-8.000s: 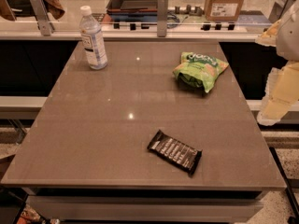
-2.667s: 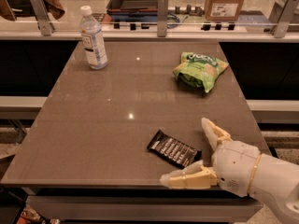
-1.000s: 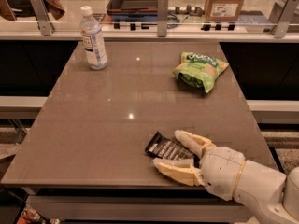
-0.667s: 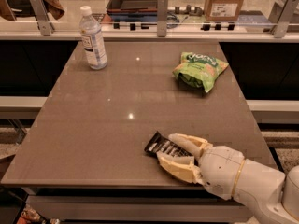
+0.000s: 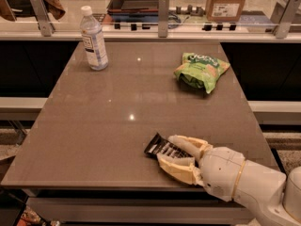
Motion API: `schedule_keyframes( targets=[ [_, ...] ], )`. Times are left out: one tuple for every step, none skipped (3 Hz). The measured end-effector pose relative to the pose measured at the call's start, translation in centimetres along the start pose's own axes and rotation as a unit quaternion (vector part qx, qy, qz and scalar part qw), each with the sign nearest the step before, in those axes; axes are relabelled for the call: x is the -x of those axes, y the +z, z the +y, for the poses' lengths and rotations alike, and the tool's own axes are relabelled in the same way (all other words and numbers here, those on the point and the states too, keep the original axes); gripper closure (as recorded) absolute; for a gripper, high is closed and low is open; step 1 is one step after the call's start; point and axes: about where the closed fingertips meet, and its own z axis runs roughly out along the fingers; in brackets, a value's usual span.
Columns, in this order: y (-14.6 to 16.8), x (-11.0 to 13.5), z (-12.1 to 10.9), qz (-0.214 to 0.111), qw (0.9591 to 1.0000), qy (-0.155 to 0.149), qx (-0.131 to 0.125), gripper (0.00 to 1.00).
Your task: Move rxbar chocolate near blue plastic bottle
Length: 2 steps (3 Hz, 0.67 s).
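Observation:
The rxbar chocolate (image 5: 156,147), a flat black wrapper with white lettering, lies on the brown table (image 5: 117,107) near its front edge, right of centre. My gripper (image 5: 166,149) reaches in from the lower right. Its two cream fingers (image 5: 188,144) are closed on the bar's right part, one on each long side, and only the bar's left end and its middle between the fingers show. The blue plastic bottle (image 5: 94,39), clear with a white cap and label, stands upright at the table's far left corner, far from the bar.
A puffy green chip bag (image 5: 201,71) lies at the far right of the table. A low rail with posts (image 5: 162,11) runs behind the back edge. My white arm (image 5: 244,185) crosses the table's front right corner.
The gripper came in from the right, put its fingers either side of the bar and closed them on it. The bar, bottle and chip bag have stayed in place.

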Motion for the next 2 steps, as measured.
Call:
schedule_keyframes(
  targets=[
    [0.4, 1.5, -0.8, 0.005, 0.9999, -0.009, 0.002, 1.00],
    [0.8, 3.3, -1.9, 0.012, 0.9997, -0.020, 0.004, 1.00]
  ],
)
